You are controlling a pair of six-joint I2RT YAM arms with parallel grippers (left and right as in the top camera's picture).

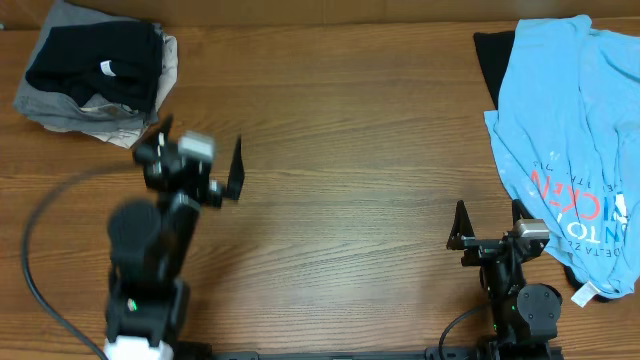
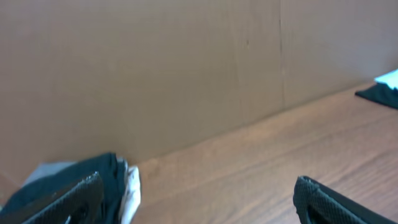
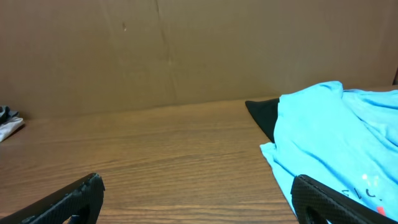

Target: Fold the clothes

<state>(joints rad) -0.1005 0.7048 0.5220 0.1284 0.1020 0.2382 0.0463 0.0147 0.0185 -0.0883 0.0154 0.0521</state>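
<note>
Over by the right edge of the table (image 1: 330, 120) lies the light blue tee (image 1: 560, 110). It looks soft, light and floppy, so a hem seems best to pinch. The black T-shirt (image 1: 95, 60) sits folded on a pile (image 1: 60, 110) in the far left corner. The left gripper (image 1: 200, 150) and right gripper (image 1: 487, 215) are both wide apart and empty. The wood is smooth, with lots of room.

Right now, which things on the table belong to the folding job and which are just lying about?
For the job: light blue tee, spread at the right; black T-shirt, folded, far left; black fabric peeking from under the blue tee; grey and beige folded garments beneath the black T-shirt.
Lying about: cable at the near left.
</note>
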